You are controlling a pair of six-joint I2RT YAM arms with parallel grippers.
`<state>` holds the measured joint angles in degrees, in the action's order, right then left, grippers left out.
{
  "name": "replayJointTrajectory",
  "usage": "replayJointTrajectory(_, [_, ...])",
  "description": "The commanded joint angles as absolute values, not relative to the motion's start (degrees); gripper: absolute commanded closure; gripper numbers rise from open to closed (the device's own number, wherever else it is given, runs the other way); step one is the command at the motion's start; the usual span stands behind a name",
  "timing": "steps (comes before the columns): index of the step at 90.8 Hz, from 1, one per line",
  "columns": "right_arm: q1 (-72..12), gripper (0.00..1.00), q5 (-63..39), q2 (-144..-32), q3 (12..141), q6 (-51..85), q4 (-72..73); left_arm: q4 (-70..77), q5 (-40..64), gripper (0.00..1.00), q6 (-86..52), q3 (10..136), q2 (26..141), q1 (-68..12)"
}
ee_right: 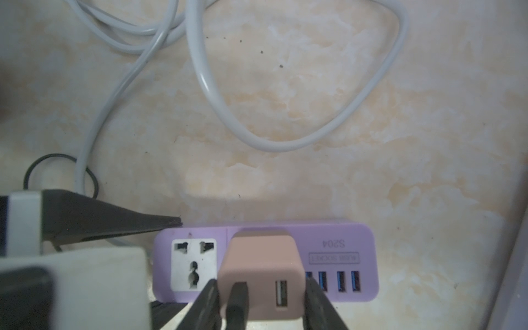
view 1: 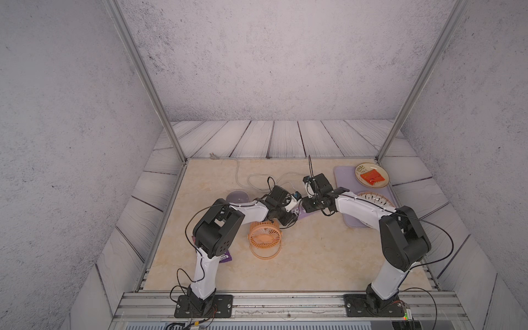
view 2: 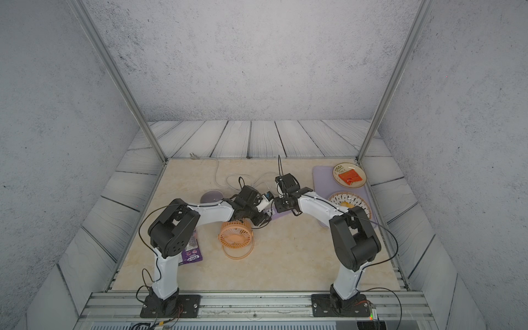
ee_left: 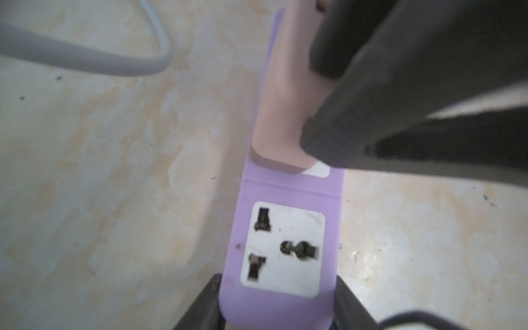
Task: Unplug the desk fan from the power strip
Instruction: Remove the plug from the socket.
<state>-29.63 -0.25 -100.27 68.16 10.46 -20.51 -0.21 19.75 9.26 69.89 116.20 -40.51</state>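
The orange desk fan (view 1: 264, 235) (view 2: 235, 235) stands on its hoop near the table's middle. Behind it lies the lilac power strip (view 1: 300, 213) (view 2: 275, 215) (ee_left: 285, 188) (ee_right: 328, 237). My left gripper (view 1: 291, 212) (ee_left: 277, 287) is shut on the strip's end, one finger on each long side, next to a free white socket. The fan's pale pink plug block (ee_left: 283, 100) (ee_right: 263, 263) stands on the other socket face with a black cord in it. My right gripper (view 1: 307, 204) (ee_right: 261, 288) is shut on that block from both sides.
The strip's whitish cable (view 1: 257, 178) (ee_right: 285, 143) loops toward the back left corner. A lilac tray (view 1: 343, 177) at the right carries a plate with a red packet (view 1: 371, 175) and a patterned plate (view 1: 377, 198). A lilac bowl (view 1: 238, 197) and a purple packet (view 2: 192, 254) lie by the left arm.
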Motion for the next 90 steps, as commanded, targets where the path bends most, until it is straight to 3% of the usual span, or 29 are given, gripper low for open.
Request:
replayJointTrajectory(1, [-31.69,0.52,-0.98,-99.79,68.26,11.25,-12.20,-4.12,22.70,1.00,13.45,69.73,116.64,-43.33])
replayJointTrajectory(18, [-30.61,0.43,-1.85,-97.25,64.44,11.94,-7.49,-4.21,22.59,1.00,13.45,69.62,116.31,-43.33])
replayJointTrajectory(38, [-29.85,0.42,-4.84,-96.69,62.40,11.91,-3.98,-4.21,22.72,1.00,13.52,69.53,116.07,-43.33])
replayJointTrajectory(59, [-29.09,0.44,-6.16,-96.37,60.44,12.04,-1.05,-4.21,22.74,1.00,13.54,69.60,116.18,-43.33])
replayJointTrajectory(90, [-28.92,0.55,-4.71,-96.79,61.23,10.54,-3.24,-4.21,22.72,1.00,13.58,69.52,116.39,-43.33])
